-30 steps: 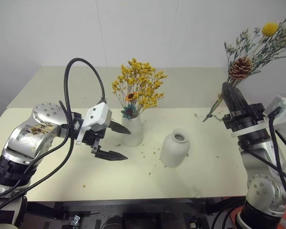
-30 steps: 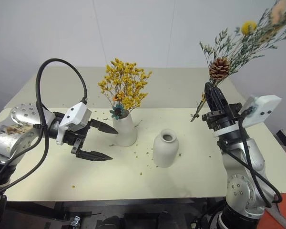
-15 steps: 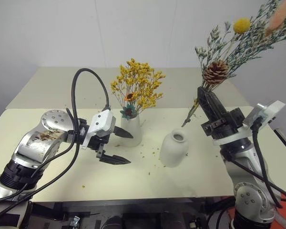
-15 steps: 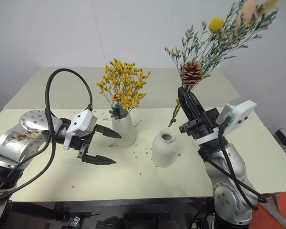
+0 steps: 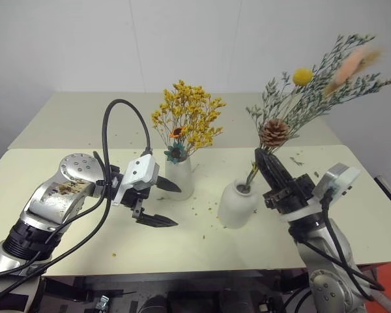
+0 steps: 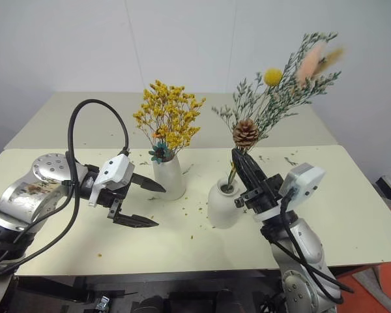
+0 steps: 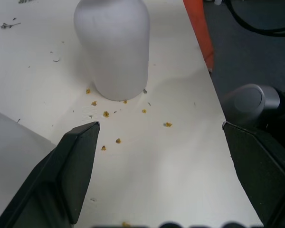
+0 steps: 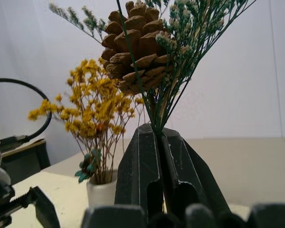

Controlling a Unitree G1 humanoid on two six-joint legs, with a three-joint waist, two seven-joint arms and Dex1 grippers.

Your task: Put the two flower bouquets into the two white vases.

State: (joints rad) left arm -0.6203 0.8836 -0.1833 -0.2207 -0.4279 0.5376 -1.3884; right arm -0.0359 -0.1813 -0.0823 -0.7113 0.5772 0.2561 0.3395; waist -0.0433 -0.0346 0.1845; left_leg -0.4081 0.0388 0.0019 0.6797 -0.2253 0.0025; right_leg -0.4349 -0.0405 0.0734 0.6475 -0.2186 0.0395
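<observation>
While the right gripper (image 5: 268, 164) was clamped on the stems of the grey-green bouquet (image 5: 313, 98), with its pine cone and yellow ball flower, the stem ends reached into the narrow neck of the squat white vase (image 5: 234, 207). The yellow bouquet (image 5: 188, 120) stood in the taller white vase (image 5: 181, 176). Beside that vase the left gripper (image 5: 159, 202) hung with jaws wide and empty above the cream table (image 5: 65, 248).

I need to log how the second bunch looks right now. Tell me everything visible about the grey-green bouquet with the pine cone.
The grey-green bouquet is a dried bunch: sprigs, a brown pine cone, a yellow ball flower, pinkish plumes. The right gripper is shut on its thin stems. It leans up and rightward, its stem ends at the mouth of the squat white vase.
</observation>
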